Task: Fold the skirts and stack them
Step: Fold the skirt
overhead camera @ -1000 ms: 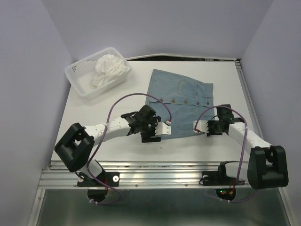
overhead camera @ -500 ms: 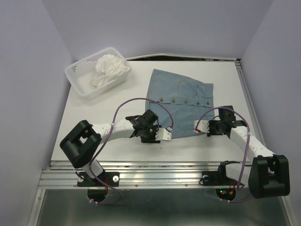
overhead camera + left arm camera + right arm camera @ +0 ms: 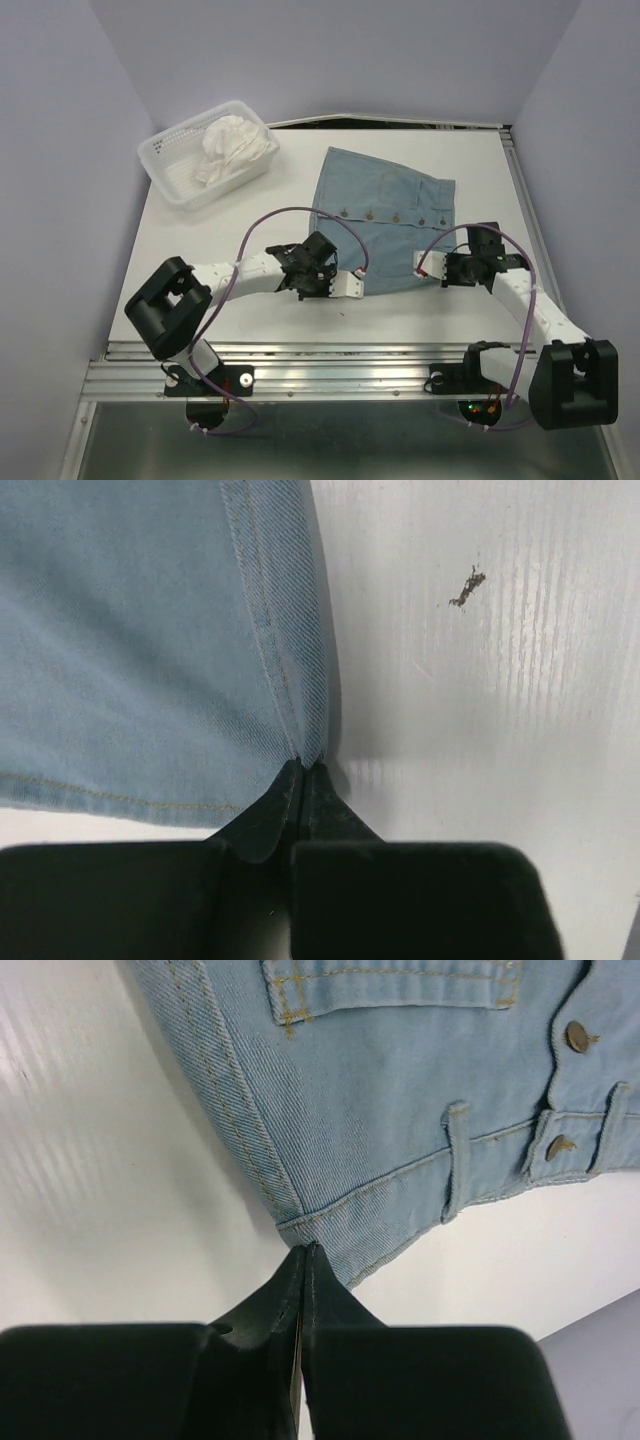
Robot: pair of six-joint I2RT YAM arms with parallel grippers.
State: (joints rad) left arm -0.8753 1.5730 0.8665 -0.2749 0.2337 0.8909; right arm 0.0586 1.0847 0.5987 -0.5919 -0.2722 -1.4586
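The blue-grey skirt [image 3: 385, 210] lies flat on the white table, buttons facing up. My left gripper [image 3: 350, 285] is shut on its near left corner; in the left wrist view the side seam of the skirt [image 3: 130, 650] runs straight into the closed tips of this gripper [image 3: 303, 772]. My right gripper [image 3: 425, 266] is shut on the near right corner. The right wrist view shows that gripper [image 3: 305, 1250] pinching the waistband corner of the skirt [image 3: 400, 1090]. The white skirt [image 3: 235, 145] sits bunched in the mesh basket [image 3: 160, 160] at the far left.
Bare white table [image 3: 180, 240] lies between the basket and my left arm. A metal rail [image 3: 330, 365] runs along the near edge. Pale walls close in the left, back and right sides. Purple cables [image 3: 285, 212] loop above both wrists.
My left gripper has shut on the blue skirt's near left corner after sliding a little right. The right arm shifted slightly, its gripper staying shut on the other corner.
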